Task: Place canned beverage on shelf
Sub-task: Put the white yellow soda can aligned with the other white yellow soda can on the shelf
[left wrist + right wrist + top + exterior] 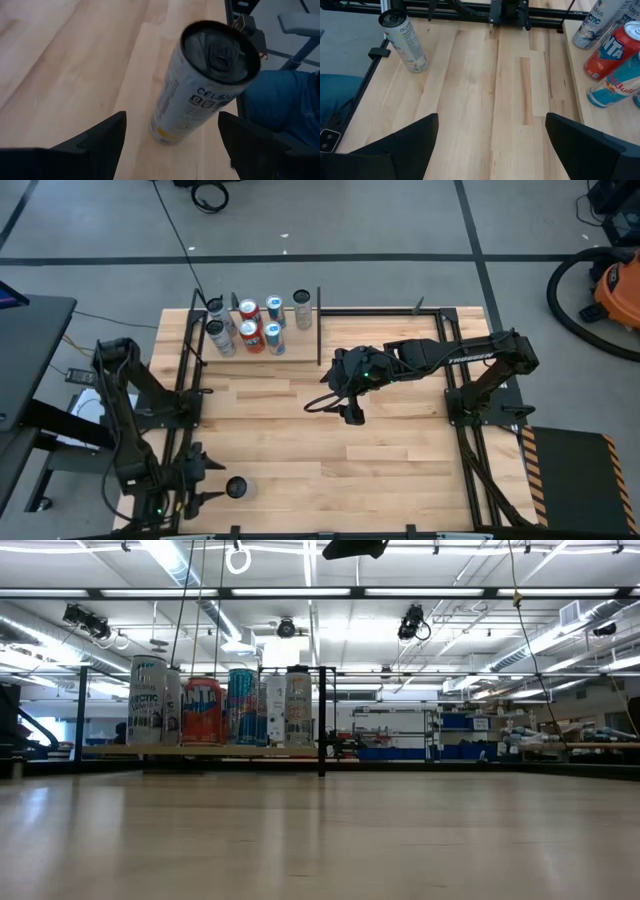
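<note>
A silver canned beverage [237, 487] stands upright on its base on the tabletop near the front left corner, also seen in the left wrist view [200, 90] and the right wrist view [404, 41]. My left gripper [210, 482] is open just left of it, with a finger on either side of the can and short of it, touching nothing. The shelf [300, 348] sits at the far left and carries several upright cans [250, 325]. My right gripper [350, 413] hangs open over the middle of the table, holding nothing.
Black metal rods [319, 325] edge the shelf, and black frame rails [465, 430] run along the table's sides. A person's blue-clad leg [280, 100] shows just past the table's edge by the can. Bare wood [300, 450] lies between the can and the shelf.
</note>
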### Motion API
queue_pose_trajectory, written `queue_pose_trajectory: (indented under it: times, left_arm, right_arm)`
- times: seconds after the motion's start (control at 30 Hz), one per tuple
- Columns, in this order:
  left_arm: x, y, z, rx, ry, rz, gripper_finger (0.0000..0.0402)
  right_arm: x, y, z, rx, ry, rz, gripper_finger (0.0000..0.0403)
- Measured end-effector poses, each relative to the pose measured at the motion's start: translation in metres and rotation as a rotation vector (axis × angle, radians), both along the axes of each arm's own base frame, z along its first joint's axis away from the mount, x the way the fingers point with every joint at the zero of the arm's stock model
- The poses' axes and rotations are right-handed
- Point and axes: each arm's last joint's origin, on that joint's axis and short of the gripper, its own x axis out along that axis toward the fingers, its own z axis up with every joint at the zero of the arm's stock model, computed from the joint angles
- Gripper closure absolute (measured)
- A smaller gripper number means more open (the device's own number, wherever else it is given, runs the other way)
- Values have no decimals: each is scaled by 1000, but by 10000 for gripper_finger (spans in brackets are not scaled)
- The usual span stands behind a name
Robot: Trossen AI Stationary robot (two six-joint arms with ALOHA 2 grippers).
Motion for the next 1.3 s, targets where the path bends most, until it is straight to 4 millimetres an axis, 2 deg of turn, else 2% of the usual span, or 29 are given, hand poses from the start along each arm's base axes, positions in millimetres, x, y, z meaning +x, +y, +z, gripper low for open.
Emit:
queue_pose_trajectory:
  times: [0.27,0.63,0.97,1.3]
  left_arm:
    - [5,-10,-15,-9,7,37,86]
    - [19,-10,-17,-50,29,88,86]
    - [23,-16,-13,-50,-20,35,86]
    - [44,-18,-28,-23,27,75,86]
  right_arm:
    - [0,0,0,2,0,2,25]
    - [0,0,0,2,-1,2,25]
    - [0,0,0,2,-1,3,25]
    - [0,0,0,2,-1,4,25]
